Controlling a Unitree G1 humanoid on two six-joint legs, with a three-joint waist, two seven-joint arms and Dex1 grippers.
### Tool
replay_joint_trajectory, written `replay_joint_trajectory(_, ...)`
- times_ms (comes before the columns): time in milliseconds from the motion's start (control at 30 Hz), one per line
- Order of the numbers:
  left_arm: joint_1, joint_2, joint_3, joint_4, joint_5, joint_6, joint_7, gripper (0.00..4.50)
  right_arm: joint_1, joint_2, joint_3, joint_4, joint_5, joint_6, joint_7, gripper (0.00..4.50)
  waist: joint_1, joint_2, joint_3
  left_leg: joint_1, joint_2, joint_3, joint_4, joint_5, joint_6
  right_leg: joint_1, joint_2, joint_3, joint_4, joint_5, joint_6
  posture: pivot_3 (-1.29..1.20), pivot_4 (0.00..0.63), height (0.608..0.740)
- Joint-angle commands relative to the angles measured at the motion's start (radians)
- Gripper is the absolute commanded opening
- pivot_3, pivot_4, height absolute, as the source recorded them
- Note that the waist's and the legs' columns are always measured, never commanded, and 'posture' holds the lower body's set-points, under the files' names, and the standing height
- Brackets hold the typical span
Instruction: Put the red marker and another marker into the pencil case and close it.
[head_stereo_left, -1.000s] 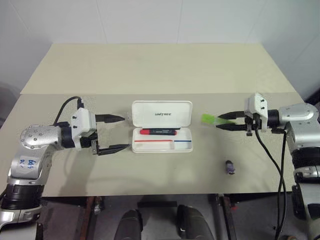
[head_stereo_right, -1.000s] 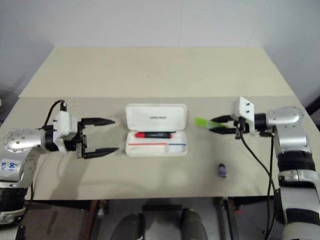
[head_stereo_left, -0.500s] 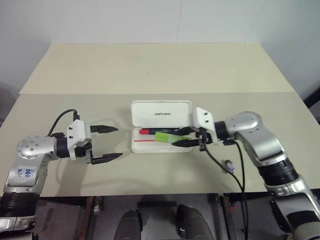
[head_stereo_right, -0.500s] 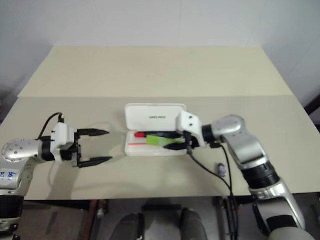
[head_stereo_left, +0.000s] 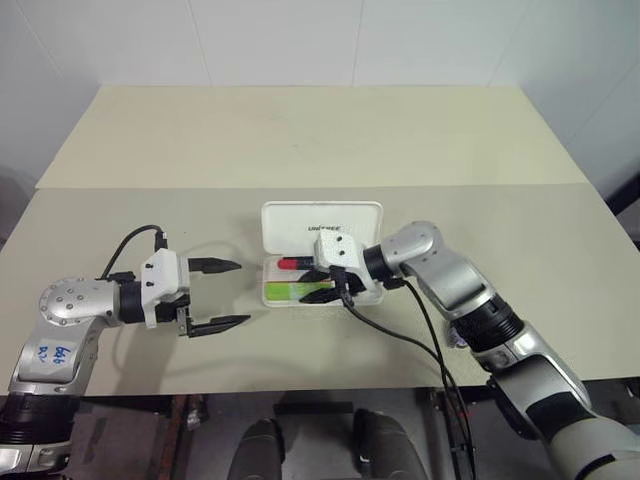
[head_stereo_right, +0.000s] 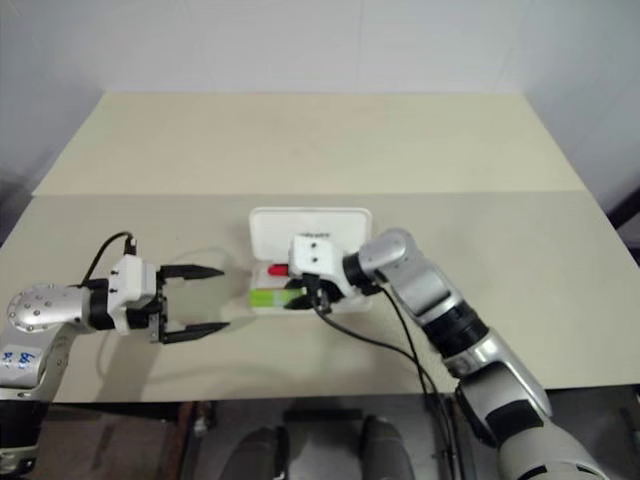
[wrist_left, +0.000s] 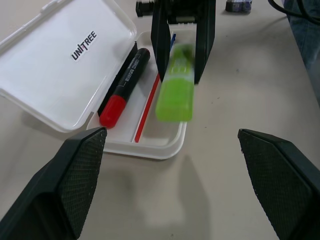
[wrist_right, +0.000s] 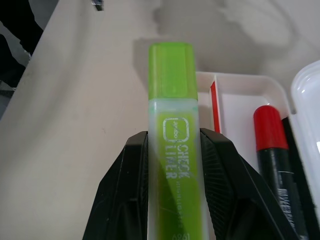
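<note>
The white pencil case (head_stereo_left: 322, 224) lies open at the table's middle, its "UNITREE" lid (wrist_left: 65, 65) folded back. Inside the tray, along the hinge side, rests the red marker (wrist_left: 125, 87), also seen as the red marker (head_stereo_left: 293, 264). My right gripper (head_stereo_left: 322, 291) is shut on the lime-green marker (wrist_right: 172, 100) and holds it over the tray's left end. The marker's cap pokes out past the rim. Whether it touches the tray I cannot tell. My left gripper (head_stereo_left: 228, 296) stands open just left of the case, holding nothing.
A small dark purplish object (wrist_left: 239, 5) sits on the table right of the case, behind my right arm. A seam (head_stereo_left: 150, 187) joins two beige tabletops behind the case. The front edge (head_stereo_left: 300, 388) runs close below both arms.
My right gripper has swung left with the lime-green marker, from right of the case to above the tray's left end. The left gripper stays open in about the same spot.
</note>
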Motion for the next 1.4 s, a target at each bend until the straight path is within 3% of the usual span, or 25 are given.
replay_joint_trajectory(33,0.018,0.004,0.021,-0.055,-0.02,0.012,0.018,4.5,-0.027,0.011,0.011,0.014,-0.019,-0.048,0.016,1.09,0.0,0.0,0.0,0.0,0.0,0.0,0.0,0.0,0.0,0.0,0.0,0.0,0.0,0.0,0.0,0.0,0.15,0.74)
replay_joint_trajectory(767,0.033,0.008,0.032,-0.081,-0.027,0.028,0.038,4.5,-0.048,0.023,-0.007,0.091,-0.069,-0.06,-0.026,1.09,0.0,0.0,0.0,0.001,0.0,0.0,0.0,0.0,0.0,0.0,0.0,0.0,0.0,0.0,0.0,0.0,0.15,0.74)
replay_joint_trajectory(1100,0.019,0.001,0.022,-0.078,-0.025,0.031,0.041,4.5,-0.075,0.057,-0.043,0.073,-0.045,-0.068,-0.057,4.47,-0.001,0.0,0.0,0.001,0.0,0.0,0.0,0.0,-0.001,-0.001,0.0,0.0,0.0,0.0,-0.001,0.0,0.15,0.74)
replay_joint_trajectory(1400,0.002,-0.016,0.004,-0.075,-0.028,0.028,0.039,4.5,-0.074,0.039,-0.162,-0.019,0.096,-0.002,-0.005,4.47,0.002,0.0,0.0,0.0,0.001,0.001,-0.001,-0.002,0.0,-0.001,0.0,-0.002,-0.001,0.0,-0.001,0.0,0.15,0.74)
